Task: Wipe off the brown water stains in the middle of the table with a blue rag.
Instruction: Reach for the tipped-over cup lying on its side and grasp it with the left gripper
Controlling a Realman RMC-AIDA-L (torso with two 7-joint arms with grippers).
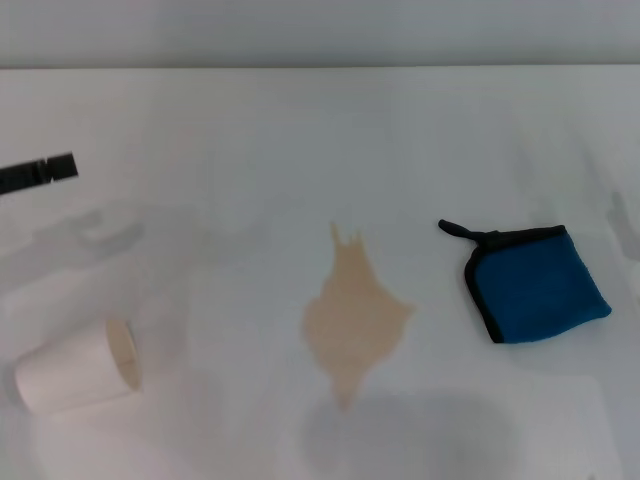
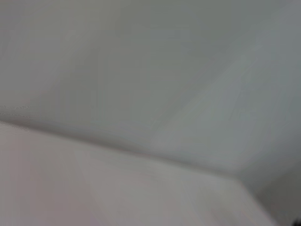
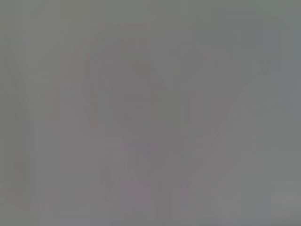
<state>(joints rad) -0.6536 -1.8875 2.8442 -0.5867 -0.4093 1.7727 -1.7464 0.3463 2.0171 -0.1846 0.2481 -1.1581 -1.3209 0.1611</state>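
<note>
white table (image 1: 200,120) – tan stain (image 1: 355,320) mid-surface, blue rag (image 1: 535,285) just right.

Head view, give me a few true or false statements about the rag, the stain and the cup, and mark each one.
1. The blue rag lies on the brown water stains. False: it lies apart from them, on the robot's right.
2. The white cup lies on its side. True.
3. The cup is on the robot's right. False: it is on the left, near the front.
4. The stain is unwiped on the table. True.
5. A gripper holds the rag. False: nothing touches it.
</note>
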